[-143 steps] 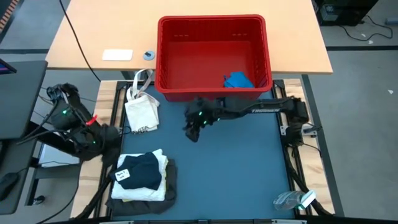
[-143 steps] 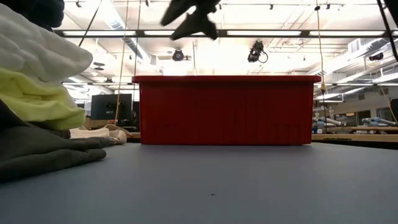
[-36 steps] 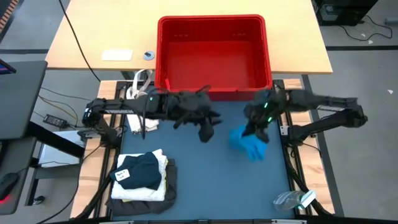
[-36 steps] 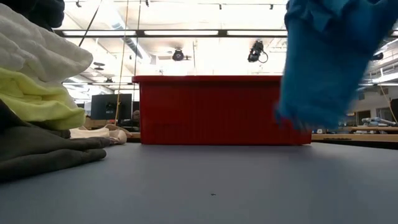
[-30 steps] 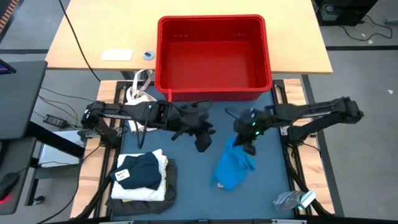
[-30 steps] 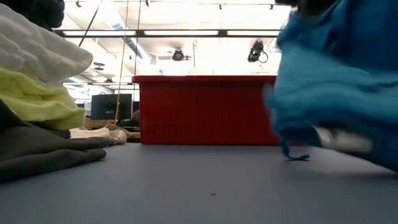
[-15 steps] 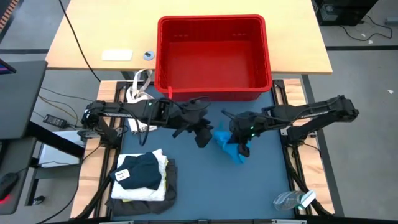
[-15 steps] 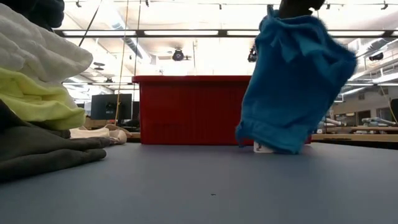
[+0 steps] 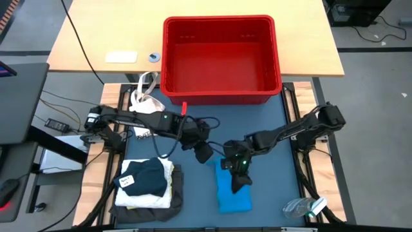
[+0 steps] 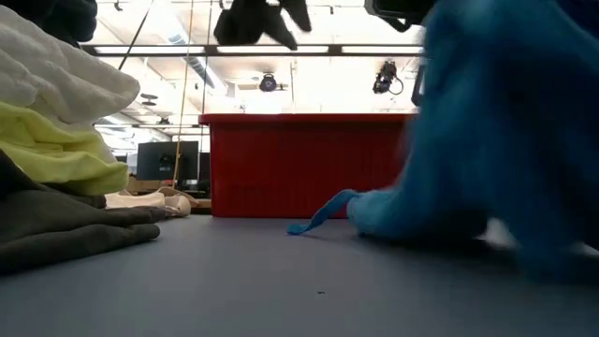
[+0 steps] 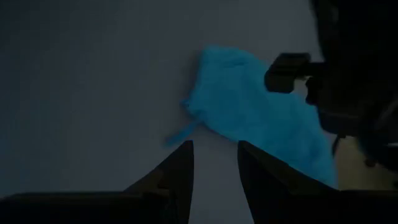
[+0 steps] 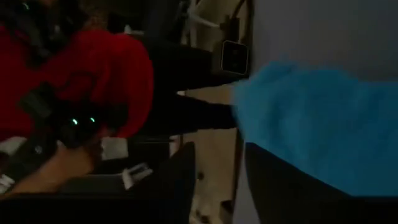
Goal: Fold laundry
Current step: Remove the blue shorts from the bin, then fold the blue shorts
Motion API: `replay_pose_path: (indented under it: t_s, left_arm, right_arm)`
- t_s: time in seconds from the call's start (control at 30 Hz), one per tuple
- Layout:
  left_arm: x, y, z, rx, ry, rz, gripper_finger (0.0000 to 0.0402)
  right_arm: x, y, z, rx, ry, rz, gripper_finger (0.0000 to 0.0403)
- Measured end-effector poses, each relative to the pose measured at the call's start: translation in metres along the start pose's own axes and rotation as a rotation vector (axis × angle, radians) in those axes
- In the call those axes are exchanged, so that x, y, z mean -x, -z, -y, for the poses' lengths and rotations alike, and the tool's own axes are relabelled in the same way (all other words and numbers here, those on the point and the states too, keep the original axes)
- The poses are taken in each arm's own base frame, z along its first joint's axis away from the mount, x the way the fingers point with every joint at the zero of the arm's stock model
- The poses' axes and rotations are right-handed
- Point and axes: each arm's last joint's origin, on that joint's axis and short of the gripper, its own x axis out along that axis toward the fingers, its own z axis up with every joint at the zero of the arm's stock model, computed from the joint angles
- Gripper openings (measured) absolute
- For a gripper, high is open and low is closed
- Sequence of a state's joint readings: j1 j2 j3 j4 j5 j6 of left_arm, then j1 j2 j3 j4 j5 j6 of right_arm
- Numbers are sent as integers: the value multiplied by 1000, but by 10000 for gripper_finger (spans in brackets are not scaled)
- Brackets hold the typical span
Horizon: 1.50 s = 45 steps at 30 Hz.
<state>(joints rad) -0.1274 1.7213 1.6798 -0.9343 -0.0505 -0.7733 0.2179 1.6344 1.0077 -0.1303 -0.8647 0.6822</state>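
Blue mat covered the counter [image 9: 270, 174], and at its far edge the red basket [image 9: 221, 58] stood with nothing in it; moments earlier the blue piece had lain in its near right corner. At the near left the folded pile [image 9: 147, 183] sat unchanged, navy garment on top, white, yellow and grey beneath.

The blue piece [image 9: 233, 188] was the real change. A second before it had hung in the air from the right arm and swung over the mat; now it was coming down onto the mat, only its far end touching, near the middle, toward the near edge, stretched into a rough oblong with a thin tail trailing leftward in the low view.

The right gripper [image 9: 239, 175] stood over the piece's far end. Its jaws had been pinching the cloth and were now parting; whether they still touched it could not be told. The left gripper [image 9: 203, 153] hovered just to the left of the piece, jaws spread a little and holding nothing.

By the look of it, the last piece had been brought out and was being laid down, so flattening and folding were left.
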Motion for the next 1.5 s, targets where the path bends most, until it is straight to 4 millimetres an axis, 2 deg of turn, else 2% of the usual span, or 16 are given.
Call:
replay_pose_path:
  t_s: [0.13, 0.27, 0.4, 0.5, 0.73, 1.0, 1.13, 1.33, 1.43, 1.5]
  left_arm:
    - [-13, 5, -11, 15, -27, -48, 128]
    - [-33, 14, -22, 21, -48, -68, 128]
    - [-65, 25, -29, 18, 92, -52, 128]
    - [-84, 32, -32, 10, 198, 8, 128]
    - [-113, 55, -57, 23, 206, 42, 136]
    - [-139, 69, -72, -13, 370, 212, 202]
    - [-150, 74, -75, -53, 350, 195, 226]
    - [-164, 81, -79, -70, 359, 127, 231]
    - [-172, 85, -81, -77, 356, 96, 231]
    - [-172, 85, -81, -76, 355, 95, 231]
  right_arm:
    - [13, -5, 8, -118, 80, 77, 182]
    - [38, 0, 20, -348, 336, 216, 195]
    - [56, 12, 26, -484, 588, 298, 194]
    - [59, 21, 33, -528, 697, 288, 195]
    - [46, 47, 67, -628, 674, 296, 203]
    - [37, 56, 90, -637, 518, 477, 218]
    - [36, 61, 97, -613, 516, 548, 217]
    - [36, 63, 100, -529, 552, 561, 192]
    - [38, 62, 101, -503, 560, 565, 141]
    - [39, 62, 102, -505, 561, 573, 85]
